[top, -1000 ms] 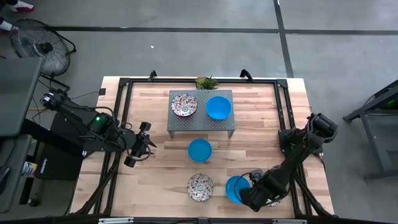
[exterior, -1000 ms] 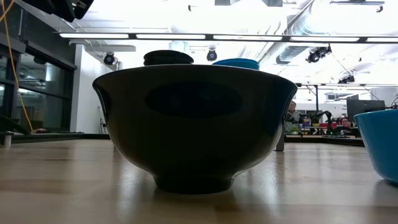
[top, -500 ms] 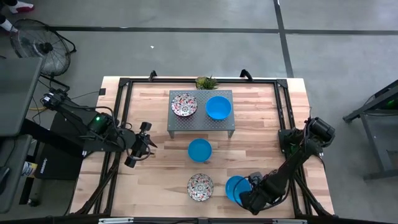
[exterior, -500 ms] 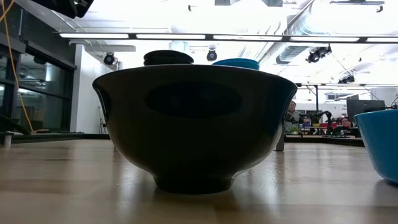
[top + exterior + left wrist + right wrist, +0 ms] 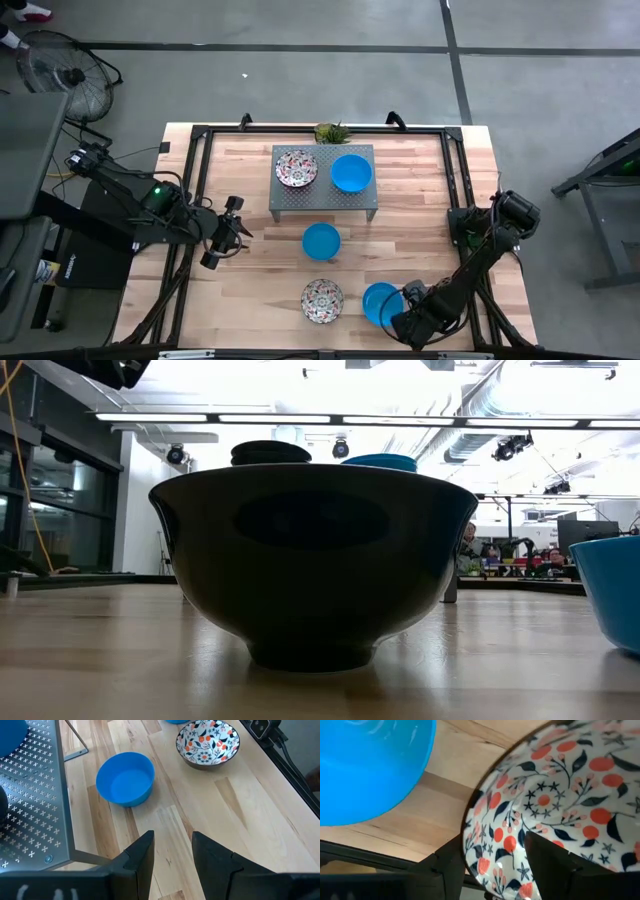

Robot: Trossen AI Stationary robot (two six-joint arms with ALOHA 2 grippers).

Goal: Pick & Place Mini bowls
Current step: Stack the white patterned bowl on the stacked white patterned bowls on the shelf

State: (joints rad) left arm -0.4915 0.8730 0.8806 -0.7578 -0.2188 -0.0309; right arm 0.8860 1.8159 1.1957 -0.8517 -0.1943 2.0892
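Two bowls sit on the metal stand point(image 5: 290, 200): a patterned bowl point(image 5: 296, 168) and a blue bowl point(image 5: 351, 173). Four remain on the bench in front of the stand: a middle blue bowl point(image 5: 321, 241) just before it, then a far patterned bowl point(image 5: 322, 300), a far blue bowl point(image 5: 378, 303) and another patterned bowl under the right tool. The right tool point(image 5: 405, 318) is beside that far blue bowl, a patterned rim close ahead; I cannot tell if it grips. The left tool point(image 5: 238, 228), left of the stand, is released and empty. I judge the job under halfway.

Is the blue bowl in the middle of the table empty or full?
Empty. The blue bowl stands upright on the wooden table, and its inside shows only bare blue.
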